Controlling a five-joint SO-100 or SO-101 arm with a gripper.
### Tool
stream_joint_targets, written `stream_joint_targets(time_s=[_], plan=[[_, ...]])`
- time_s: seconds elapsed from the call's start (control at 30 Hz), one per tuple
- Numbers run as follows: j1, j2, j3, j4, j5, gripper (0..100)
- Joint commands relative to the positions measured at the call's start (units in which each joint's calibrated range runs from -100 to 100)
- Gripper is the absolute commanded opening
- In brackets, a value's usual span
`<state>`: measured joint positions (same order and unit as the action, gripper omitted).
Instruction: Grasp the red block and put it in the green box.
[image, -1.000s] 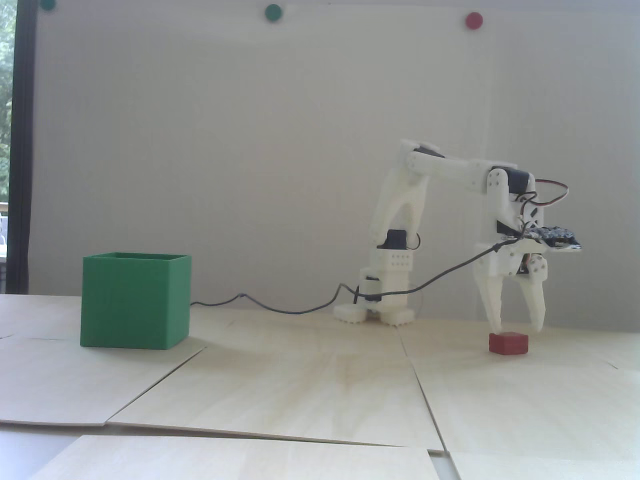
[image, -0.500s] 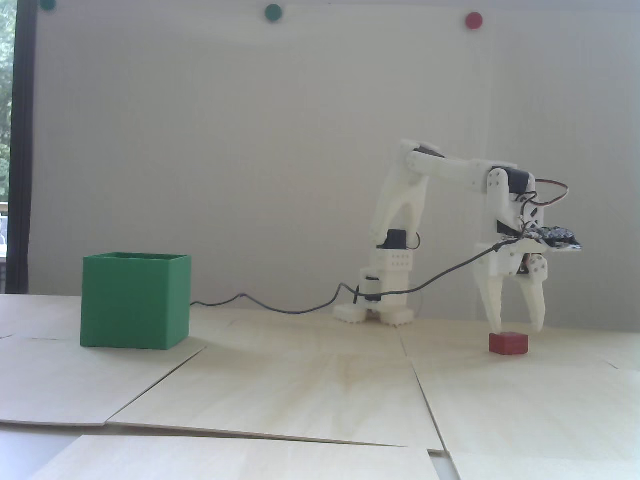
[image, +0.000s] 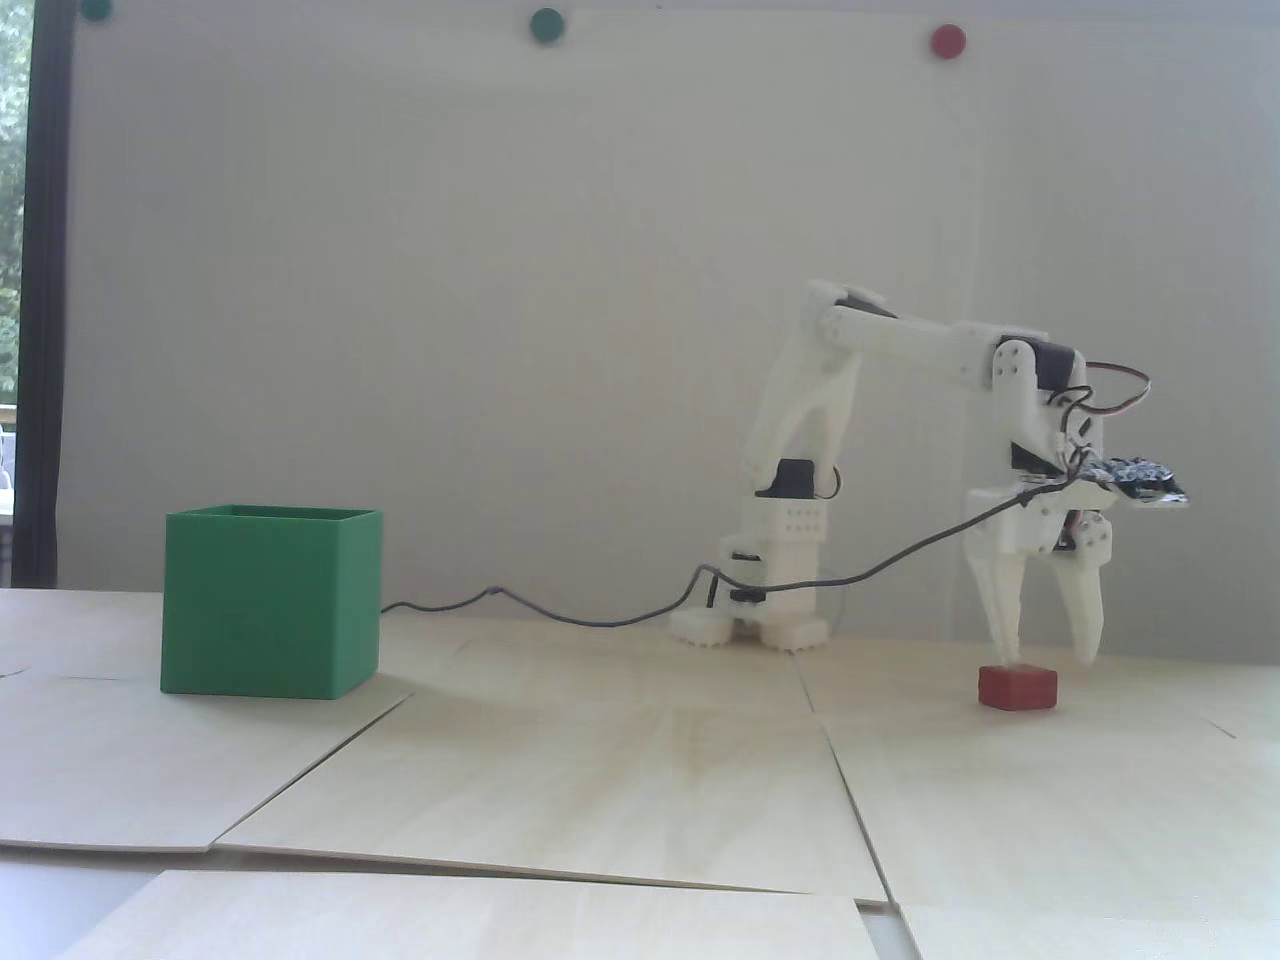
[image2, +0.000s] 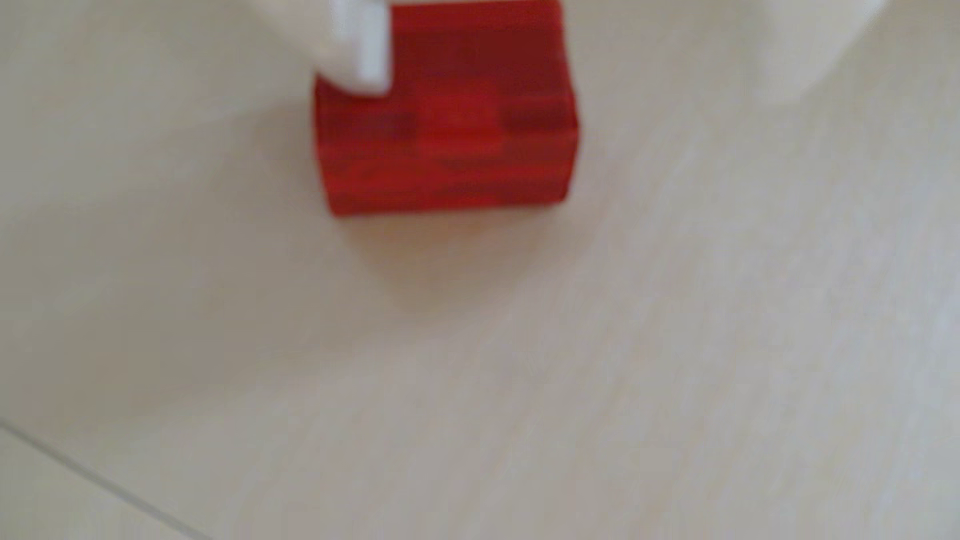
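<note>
The red block (image: 1017, 687) lies on the light wooden table at the right of the fixed view. The white gripper (image: 1050, 655) points down over it, open and empty. Its left finger tip (image: 1008, 650) is right at the block's top; the right fingertip hangs beyond the block's right side. In the wrist view the block (image2: 457, 135) fills the upper middle, one white finger (image2: 361, 46) overlaps its top left corner, and the other finger (image2: 810, 46) is a blur at the top right, well apart from the block. The green box (image: 270, 610) stands open-topped far left.
The arm's white base (image: 770, 590) stands behind the table's middle, with a dark cable (image: 600, 615) trailing along the table toward the box. The tabletop is made of several wooden panels with seams (image: 850, 790). Round magnets (image: 546, 24) stick to the wall above.
</note>
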<state>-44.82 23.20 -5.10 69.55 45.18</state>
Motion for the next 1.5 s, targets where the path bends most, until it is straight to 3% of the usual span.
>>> stream_joint_targets(time_s=[0.0,0.9,1.47], plan=[[-0.7,2.1,-3.4,-3.3,0.1,25],[-0.6,2.0,-3.4,-3.1,0.1,25],[-3.5,2.0,-3.4,-1.3,3.2,25]])
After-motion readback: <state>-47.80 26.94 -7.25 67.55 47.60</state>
